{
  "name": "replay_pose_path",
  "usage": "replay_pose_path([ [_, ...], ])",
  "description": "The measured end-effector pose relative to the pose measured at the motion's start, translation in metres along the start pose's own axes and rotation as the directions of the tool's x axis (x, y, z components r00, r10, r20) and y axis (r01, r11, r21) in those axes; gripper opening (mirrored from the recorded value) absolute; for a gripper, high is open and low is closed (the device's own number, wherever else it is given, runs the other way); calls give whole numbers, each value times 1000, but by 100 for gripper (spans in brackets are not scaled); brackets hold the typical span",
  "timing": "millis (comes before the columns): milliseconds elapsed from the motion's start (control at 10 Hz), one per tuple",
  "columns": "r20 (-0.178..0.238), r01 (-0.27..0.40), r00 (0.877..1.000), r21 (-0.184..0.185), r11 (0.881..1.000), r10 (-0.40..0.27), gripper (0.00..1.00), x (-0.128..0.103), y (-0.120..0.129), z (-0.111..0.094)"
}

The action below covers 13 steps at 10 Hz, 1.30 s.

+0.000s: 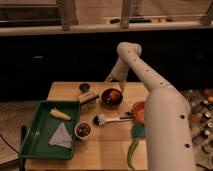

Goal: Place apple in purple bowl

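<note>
The purple bowl [106,101] is a dark round bowl standing at the middle back of the wooden table [107,147]. The apple [114,95], small and orange-red, lies inside this bowl. My gripper [114,81] hangs at the end of the white arm just above the bowl's far rim, right over the apple. The arm comes in from the lower right and bends down behind the bowl.
A green tray [37,131] at the left holds a yellow corn piece [60,114] and a white cloth [61,136]. Nearby are a small white-rimmed bowl [83,130], a brush [107,119], an orange bowl [139,112] partly behind the arm, a long green pepper [132,151], a small dark cup [84,87] and a box [88,97].
</note>
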Motion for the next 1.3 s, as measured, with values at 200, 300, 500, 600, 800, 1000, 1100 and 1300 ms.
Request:
replay_pose_path([
  [200,-3,-1,1000,8,1000,1,80,1,0,-1],
  [300,-6,-1,1000,16,1000,1,80,2,2,-2],
  [500,-12,2,1000,42,999,-1,80,3,6,-7],
  [600,-12,6,1000,48,999,-5,80,2,5,-7],
  [800,-11,8,1000,54,998,-8,80,2,4,-8],
  [1000,-12,9,1000,58,998,-8,80,3,6,-10],
  [1100,-13,10,1000,60,998,-10,80,4,5,-11],
  [1300,-9,16,1000,59,998,-15,80,3,3,-12],
])
